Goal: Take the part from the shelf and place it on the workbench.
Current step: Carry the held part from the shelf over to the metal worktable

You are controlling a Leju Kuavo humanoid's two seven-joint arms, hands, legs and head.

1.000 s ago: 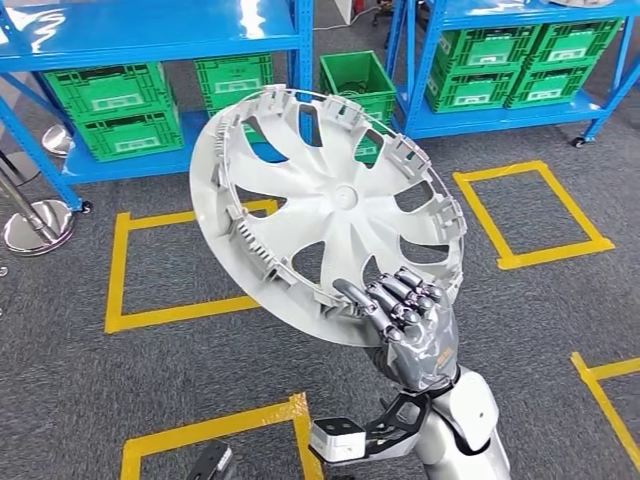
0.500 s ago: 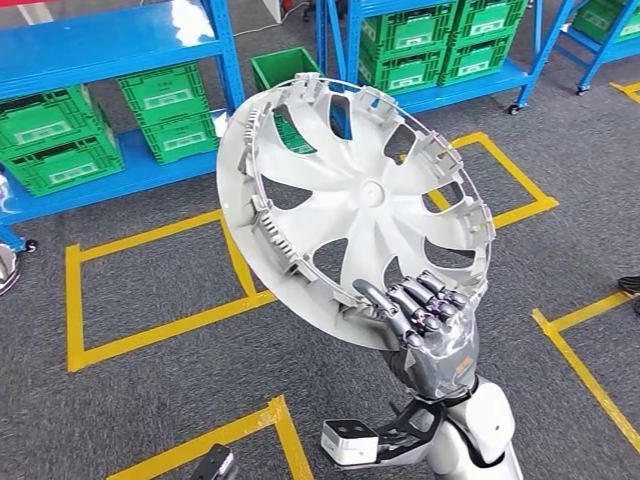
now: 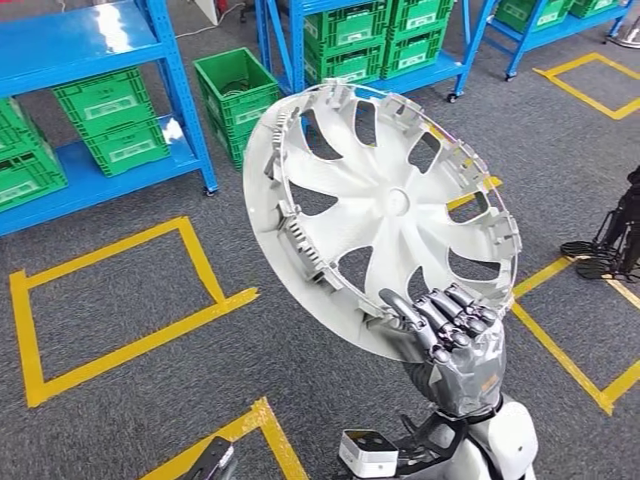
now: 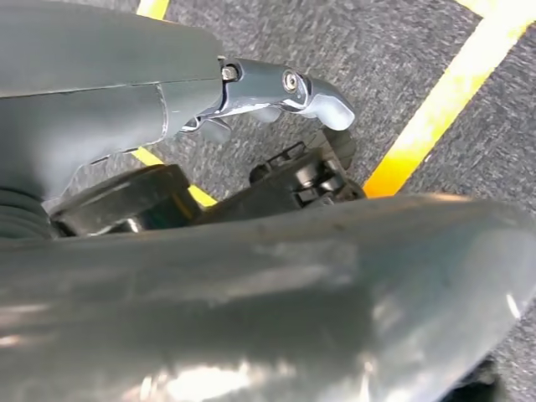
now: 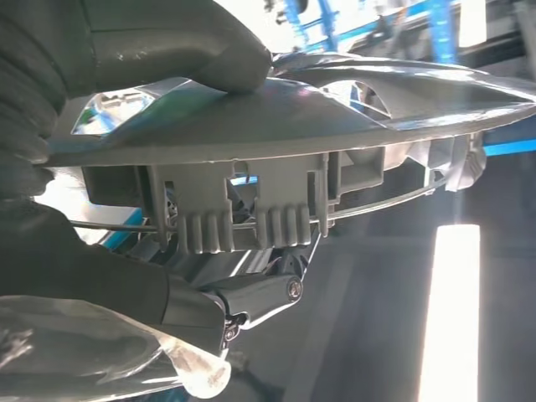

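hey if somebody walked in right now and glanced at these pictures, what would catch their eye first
First the big silver-white hubcap, held up tilted in the middle of the head view, inner side with clips and ribs facing the camera. The robot's right hand grips its lower rim. Behind it stand blue shelves loaded with green crates, and yellow tape marks boxes on the grey carpet.

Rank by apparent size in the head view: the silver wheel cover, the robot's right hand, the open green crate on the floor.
1. Silver plastic wheel cover, much the largest, though nearest the camera.
2. Open green crate on the floor.
3. Right hand, gripping the cover's rim; close to the crate in size, ranking unsure.
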